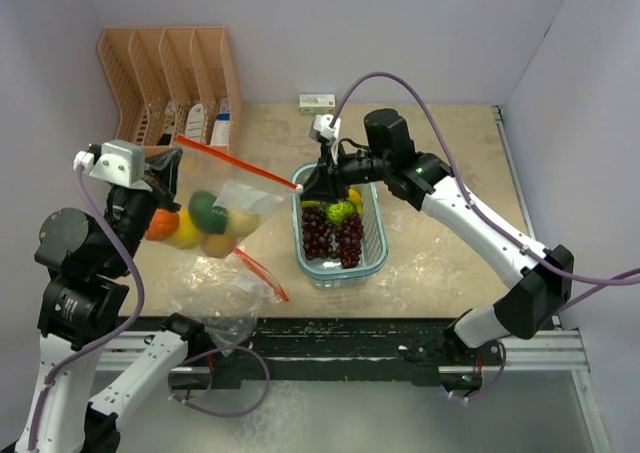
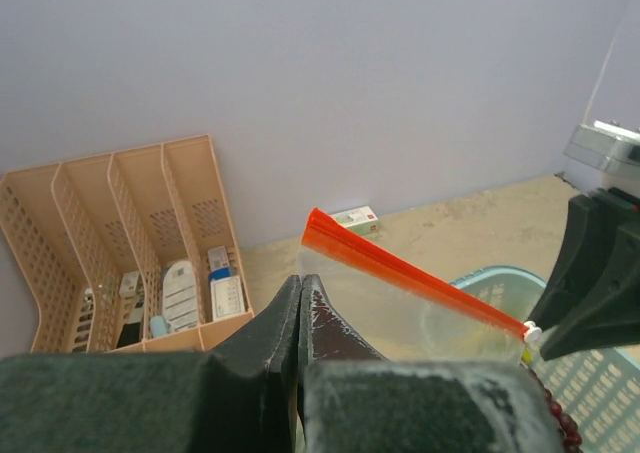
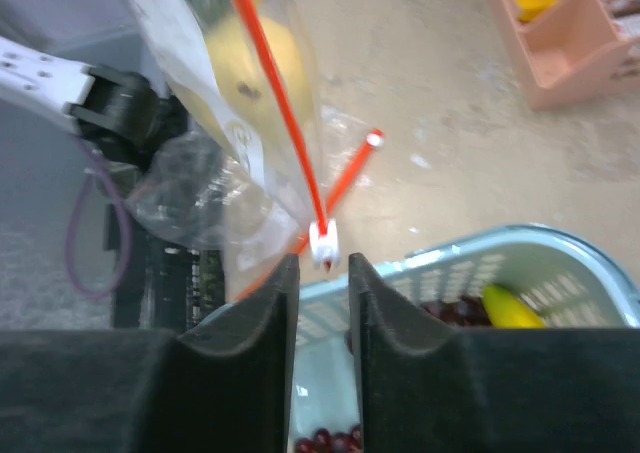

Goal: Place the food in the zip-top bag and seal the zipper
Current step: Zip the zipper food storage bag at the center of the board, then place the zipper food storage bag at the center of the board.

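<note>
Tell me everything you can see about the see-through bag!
The bag is clear, crinkly plastic with an orange-red zipper along its mouth and a small white slider at one end. It is held up, tilted, over the table, with its mouth zipped shut. The left gripper pinches the mouth edge near one corner, and the right gripper is at the slider end. Green, yellow and orange fruit lie inside.

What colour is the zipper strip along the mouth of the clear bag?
Orange-red. The zipper shows best in the left wrist view.
</note>
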Robot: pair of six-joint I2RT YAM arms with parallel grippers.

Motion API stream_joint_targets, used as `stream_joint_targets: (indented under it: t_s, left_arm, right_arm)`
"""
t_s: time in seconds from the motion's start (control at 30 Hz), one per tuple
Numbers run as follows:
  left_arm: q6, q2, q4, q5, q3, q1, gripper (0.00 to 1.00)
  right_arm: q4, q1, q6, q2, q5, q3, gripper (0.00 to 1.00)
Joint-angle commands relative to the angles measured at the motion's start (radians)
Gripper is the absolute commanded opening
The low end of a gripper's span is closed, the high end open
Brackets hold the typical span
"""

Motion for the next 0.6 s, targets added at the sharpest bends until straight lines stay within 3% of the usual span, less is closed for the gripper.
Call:
stream_joint_targets:
  t_s: [0.0,0.07,0.13,0.17,0.23,0.33,0.37,0.47,0.5,0.57]
  left_arm:
    - [-0.018,0.028,0.119,-0.095,0.028,0.004,0.0]
    - [-0.035,0.056,0.109,-0.115,0.022,0.005,0.0]
    - [-0.06,0.098,0.081,-0.187,0.018,0.005,0.0]
    - [-0.073,0.119,0.067,-0.239,0.014,0.004,0.0]
    - [-0.098,0.162,0.045,-0.342,0.003,0.004,0.0]
    - [-0.148,0.202,0.012,-0.423,-0.009,0.004,0.0]
    - [-0.158,0.21,0.009,-0.455,-0.015,0.004,0.1]
    - [-0.18,0.227,0.0,-0.531,-0.029,0.004,0.86]
    - [-0.184,0.228,-0.005,-0.535,-0.03,0.005,1.0]
    - [-0.19,0.224,-0.008,-0.535,-0.034,0.004,0.99]
  right_arm:
    - [-0.031,-0.01,0.033,-0.024,0.188,0.016,0.46]
    - [-0.021,-0.008,0.051,-0.048,0.229,0.024,0.65]
    - [0.011,-0.008,0.081,-0.086,0.26,0.01,0.94]
    - [0.034,-0.007,0.098,-0.11,0.272,-0.001,1.0]
    - [0.063,-0.007,0.119,-0.15,0.335,-0.028,1.0]
    - [0.073,-0.004,0.129,-0.173,0.302,-0.043,1.0]
    - [0.07,0.0,0.136,-0.171,0.293,-0.045,1.0]
    - [0.07,0.061,0.137,-0.156,0.321,-0.054,1.0]
    - [0.07,0.098,0.133,-0.146,0.352,-0.053,1.0]
    - [0.066,0.178,0.128,-0.11,0.41,-0.034,0.99]
